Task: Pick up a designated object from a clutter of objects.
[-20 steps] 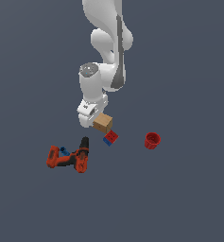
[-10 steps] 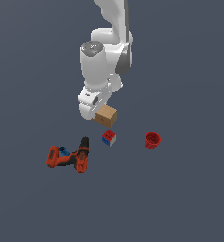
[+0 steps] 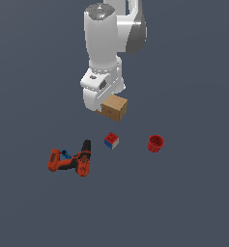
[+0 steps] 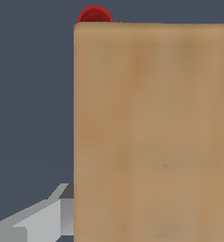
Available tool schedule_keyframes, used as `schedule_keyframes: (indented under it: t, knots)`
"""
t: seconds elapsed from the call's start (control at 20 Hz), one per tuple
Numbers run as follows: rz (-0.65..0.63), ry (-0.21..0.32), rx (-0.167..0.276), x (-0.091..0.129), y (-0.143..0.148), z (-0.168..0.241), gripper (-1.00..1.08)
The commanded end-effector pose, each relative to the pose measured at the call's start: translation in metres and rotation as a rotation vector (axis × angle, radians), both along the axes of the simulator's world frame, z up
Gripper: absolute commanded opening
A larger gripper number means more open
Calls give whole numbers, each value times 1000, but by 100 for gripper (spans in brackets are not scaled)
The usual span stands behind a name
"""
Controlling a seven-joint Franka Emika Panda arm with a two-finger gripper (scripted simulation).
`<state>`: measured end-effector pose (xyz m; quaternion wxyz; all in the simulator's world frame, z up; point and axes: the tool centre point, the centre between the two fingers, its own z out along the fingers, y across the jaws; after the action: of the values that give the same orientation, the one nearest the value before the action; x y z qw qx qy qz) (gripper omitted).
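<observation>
Tan box held off the floor at the white arm's hand

In the exterior view, the plain tan-brown oblong box (image 3: 114,107) hangs above the dark grey floor (image 3: 193,202), pressed against the white gripper (image 3: 100,105), whose fingers are closed on the box. Below it on the floor sit a small red-blue-white cube (image 3: 111,141), a small red cup (image 3: 155,143) towards the exterior view's right, and an orange-and-black power drill (image 3: 71,161) towards the exterior view's left, all well apart from the box. In the wrist view, the box's wood-like face (image 4: 153,132) fills most of the picture, one grey finger (image 4: 35,220) touches its side, and the cup's red rim (image 4: 94,14) peeks past its edge.
</observation>
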<state>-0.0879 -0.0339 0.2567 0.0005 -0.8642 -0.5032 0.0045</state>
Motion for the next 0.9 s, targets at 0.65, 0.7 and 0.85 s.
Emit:
schedule_keyframes:
  t: [0.65,0.7,0.85]
  knots:
    - [1,-8,3,33,39,134,-100]
    - [2,-8,3,34,40,139,-100]
    - [2,-8,3,38,44,152,-100]
